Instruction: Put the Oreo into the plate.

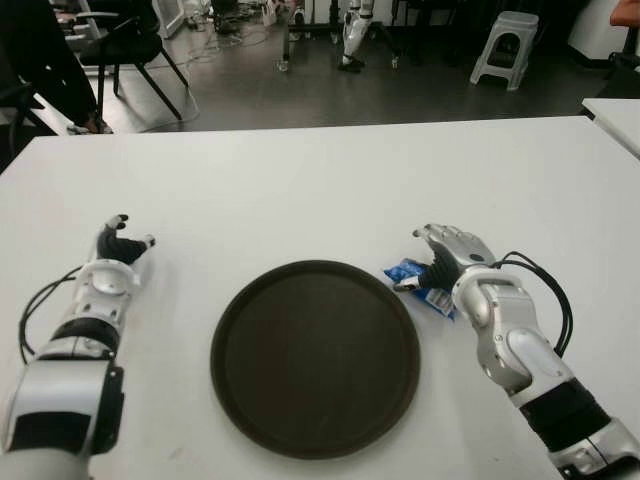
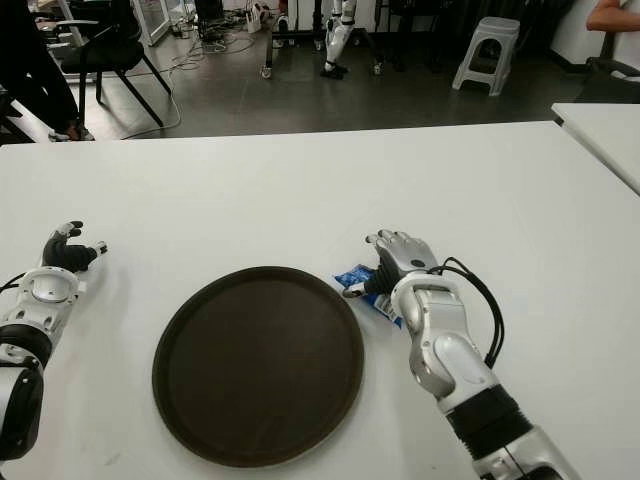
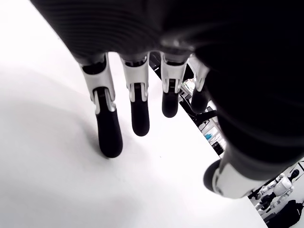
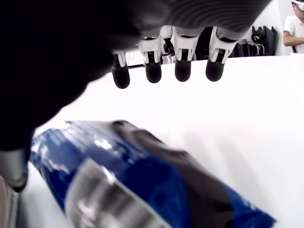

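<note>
The Oreo (image 1: 409, 272) is a blue packet lying flat on the white table (image 1: 320, 180), just off the right rim of the round dark brown plate (image 1: 226, 330). My right hand (image 1: 441, 256) hovers over the packet's right end, partly covering it. In the right wrist view its fingers (image 4: 183, 66) stretch out straight above the packet (image 4: 142, 180) and do not close on it. My left hand (image 1: 122, 246) shows to the left of the plate, with relaxed fingers (image 3: 137, 114) that hold nothing. The plate holds nothing.
A second white table (image 1: 615, 112) stands off to the right. Beyond the table's far edge are a black chair (image 1: 120, 50), a grey stool (image 1: 505, 45) and a person's legs at the upper left.
</note>
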Robot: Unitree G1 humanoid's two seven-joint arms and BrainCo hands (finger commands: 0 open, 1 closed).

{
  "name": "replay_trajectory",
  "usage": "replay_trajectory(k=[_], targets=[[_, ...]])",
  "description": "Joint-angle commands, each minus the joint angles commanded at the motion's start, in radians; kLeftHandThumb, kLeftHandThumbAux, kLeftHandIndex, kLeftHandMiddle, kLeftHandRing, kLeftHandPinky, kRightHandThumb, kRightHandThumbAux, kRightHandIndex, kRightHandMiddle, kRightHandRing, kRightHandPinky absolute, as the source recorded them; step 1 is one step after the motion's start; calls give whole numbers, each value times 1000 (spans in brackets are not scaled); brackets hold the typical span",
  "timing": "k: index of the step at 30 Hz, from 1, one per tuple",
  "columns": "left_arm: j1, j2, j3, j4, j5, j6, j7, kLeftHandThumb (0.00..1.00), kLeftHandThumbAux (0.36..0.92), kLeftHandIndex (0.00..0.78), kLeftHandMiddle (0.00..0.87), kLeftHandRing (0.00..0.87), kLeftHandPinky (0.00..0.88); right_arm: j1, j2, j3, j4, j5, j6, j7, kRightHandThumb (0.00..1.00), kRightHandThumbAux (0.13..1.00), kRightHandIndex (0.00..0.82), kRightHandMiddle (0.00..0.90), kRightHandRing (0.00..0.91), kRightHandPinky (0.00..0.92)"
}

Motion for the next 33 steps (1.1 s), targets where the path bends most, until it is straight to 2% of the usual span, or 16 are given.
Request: replay_trajectory(k=[10,15,25,33], targets=[[0,-1,5,-1,-4,0,-1,244,708,31,117,164,203,-14,8,-6,14,27,-1,13,0,529,0,0,0,86],[0,2,-3,2,5,2,-1,235,715,27,115,158,182,-30,14,-19,21,73,3,52,0,525,0,0,8,96],[1,5,-16,2,18,3,8,237,721,20,109,144,158,-47,5,-21,38,129,4,89,0,509,0,0,30,115],[3,6,-24,2,22,-2,17,260,728,31,120,152,172,-51,4,-34,55,176,-7,90,0,511,0,0,63,144]])
